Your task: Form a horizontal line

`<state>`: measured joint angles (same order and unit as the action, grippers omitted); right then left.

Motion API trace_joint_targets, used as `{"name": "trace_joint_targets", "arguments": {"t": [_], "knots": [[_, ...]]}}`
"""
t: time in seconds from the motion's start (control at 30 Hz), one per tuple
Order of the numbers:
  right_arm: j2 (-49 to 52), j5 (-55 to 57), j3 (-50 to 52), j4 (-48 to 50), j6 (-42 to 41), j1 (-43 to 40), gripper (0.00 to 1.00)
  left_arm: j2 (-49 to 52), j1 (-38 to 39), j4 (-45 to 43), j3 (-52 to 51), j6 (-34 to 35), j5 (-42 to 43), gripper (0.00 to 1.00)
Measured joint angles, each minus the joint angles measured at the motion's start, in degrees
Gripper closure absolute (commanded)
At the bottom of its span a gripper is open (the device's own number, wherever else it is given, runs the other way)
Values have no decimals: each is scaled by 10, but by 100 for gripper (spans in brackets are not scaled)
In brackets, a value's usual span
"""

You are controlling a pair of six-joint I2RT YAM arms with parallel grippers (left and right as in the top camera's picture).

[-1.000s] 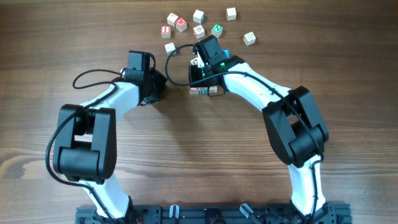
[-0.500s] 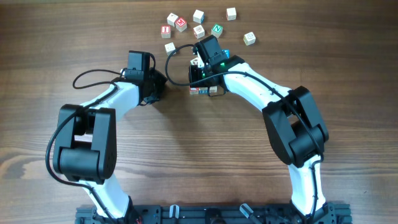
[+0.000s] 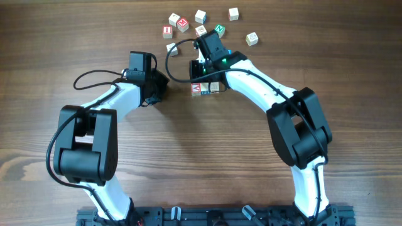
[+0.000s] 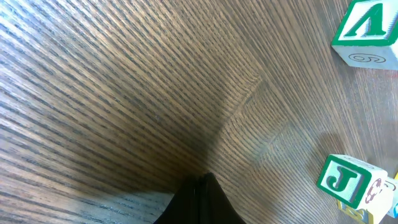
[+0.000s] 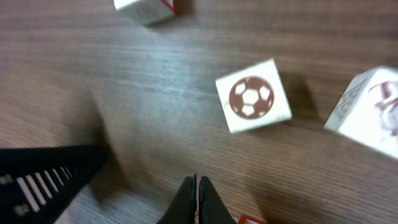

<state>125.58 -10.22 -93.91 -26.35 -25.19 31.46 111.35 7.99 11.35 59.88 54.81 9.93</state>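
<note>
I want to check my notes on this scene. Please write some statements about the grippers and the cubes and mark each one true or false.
1. The left gripper and the right gripper are both shut. True.
2. The right gripper holds a cube. False: nothing is between its fingers.
3. A football cube shows in the right wrist view. True.
4. The left gripper touches the row. False: it stands apart from the row, to its left in the overhead view.
5. The loose cubes lie on the far side of the row from the arm bases. True.
</note>
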Motion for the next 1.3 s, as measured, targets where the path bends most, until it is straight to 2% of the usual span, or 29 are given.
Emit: {"name": "trace_joint_targets", "arguments": {"t": [0.27,0.53,0.67,0.83,1.3], "knots": [[-4,31,-15,-95,0,0,95,0,0,0,0,0,0,95],[-81,47,-15,-202,0,0,95,0,0,0,0,0,0,95],[-91,70,-3,-177,0,0,95,0,0,0,0,0,0,95],[-91,99,13,-96,4,-2,95,0,0,0,0,0,0,95],[-20,96,16,-51,11,-4,95,0,0,0,0,0,0,95]]}}
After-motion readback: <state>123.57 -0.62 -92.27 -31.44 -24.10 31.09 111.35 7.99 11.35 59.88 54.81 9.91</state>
